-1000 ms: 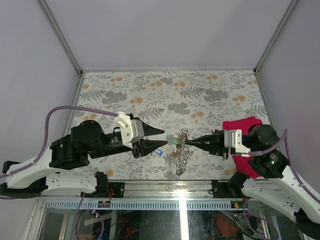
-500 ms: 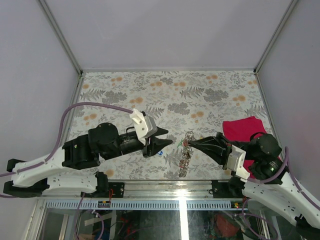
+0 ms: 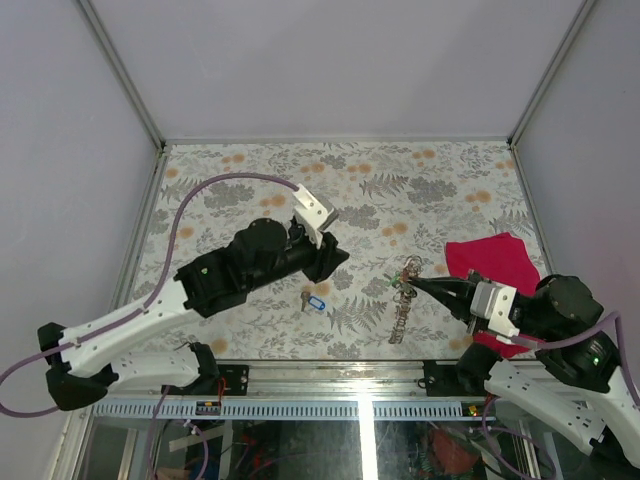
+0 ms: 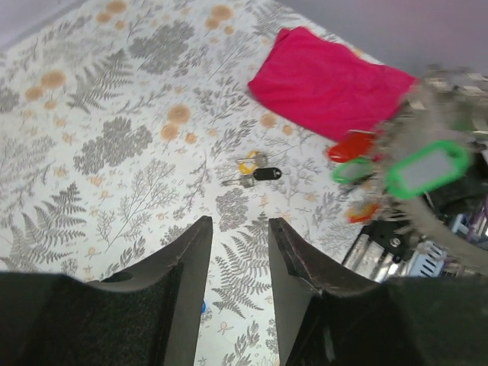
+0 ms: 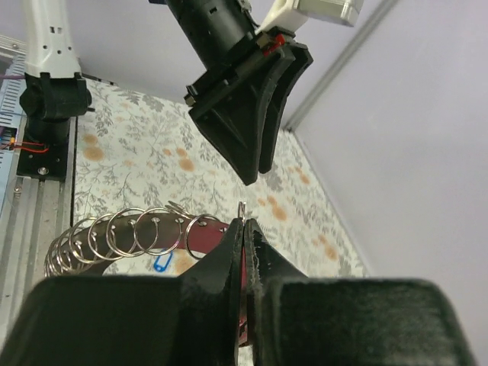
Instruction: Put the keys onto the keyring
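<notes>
No legible text or markings

Soft, even light from overhead here; I see only faint shadows on the table (image 3: 250, 170). On my left wrist feed the keys (image 4: 427, 168) up close are smeared, out of focus; right wrist looks crisp.

Two grippers showed: the left gripper (image 3: 338, 258) and the right gripper (image 3: 420, 283). One crimson cloth (image 3: 490, 258) lay at centre right. Three loose keys lay apart: blue key (image 3: 314, 300), yellow key (image 4: 248, 162), black key (image 4: 268, 174). One keyring (image 5: 137, 232) carried two green keys (image 4: 427, 169); its red ones were too blurred to count.
</notes>
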You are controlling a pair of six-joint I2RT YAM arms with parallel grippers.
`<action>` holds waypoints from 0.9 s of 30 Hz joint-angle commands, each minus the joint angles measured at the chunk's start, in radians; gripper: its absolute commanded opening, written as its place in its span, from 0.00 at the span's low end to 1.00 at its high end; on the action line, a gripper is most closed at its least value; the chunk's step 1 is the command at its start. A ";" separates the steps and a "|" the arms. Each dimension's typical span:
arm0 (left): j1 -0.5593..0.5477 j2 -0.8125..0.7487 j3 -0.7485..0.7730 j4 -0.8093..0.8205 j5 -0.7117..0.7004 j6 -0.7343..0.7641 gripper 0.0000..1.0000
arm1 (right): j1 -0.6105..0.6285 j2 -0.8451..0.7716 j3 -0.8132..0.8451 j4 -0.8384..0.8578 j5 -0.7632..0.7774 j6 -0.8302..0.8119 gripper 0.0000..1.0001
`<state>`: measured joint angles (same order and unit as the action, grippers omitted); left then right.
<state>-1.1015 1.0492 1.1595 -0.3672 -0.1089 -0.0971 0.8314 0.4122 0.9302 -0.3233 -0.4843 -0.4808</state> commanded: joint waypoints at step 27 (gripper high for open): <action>0.226 0.087 -0.471 -0.012 -0.166 -0.646 0.40 | 0.003 0.118 0.129 -0.220 0.212 0.279 0.00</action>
<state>-0.8845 1.1580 0.7322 -0.3580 -0.2222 -0.6365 0.8314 0.5163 1.0367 -0.6407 -0.2333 -0.2230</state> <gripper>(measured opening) 0.397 0.010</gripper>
